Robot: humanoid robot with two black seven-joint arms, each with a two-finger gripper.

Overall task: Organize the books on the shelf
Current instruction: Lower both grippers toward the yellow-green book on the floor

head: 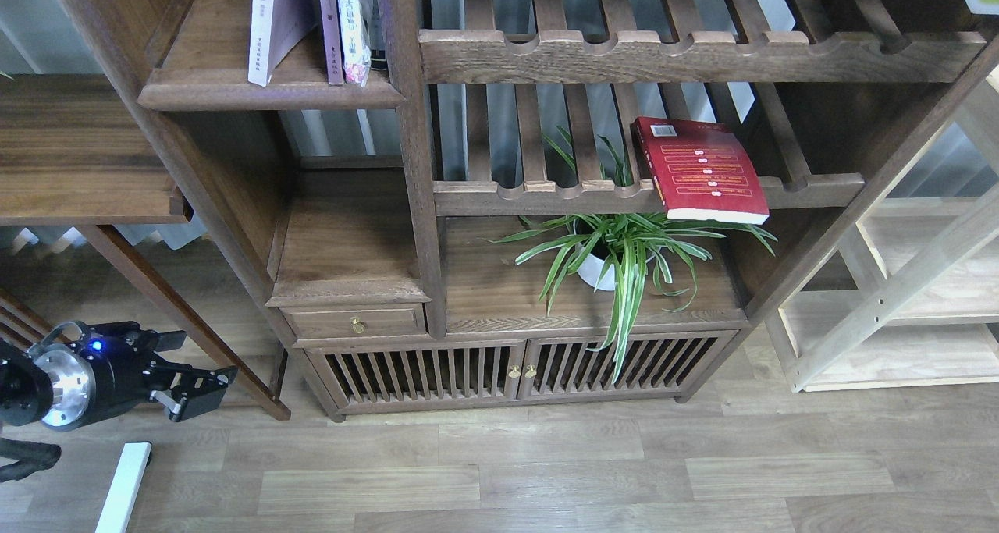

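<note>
Red book (700, 169) lies flat on the slatted rack at centre right, overhanging its rail, where a careless pull could tip it onto the plant (624, 256); my left tool (201, 392) hangs empty, fingers parted, at lower left.

We find several books (269, 26) upright on the shelf (265, 92) at upper left; another book (700, 170) lies flat on the slatted rack (546, 197), above the plant (624, 256).

Matt dark-brown wood shelf (269, 94); glossy red book (698, 170).
</note>
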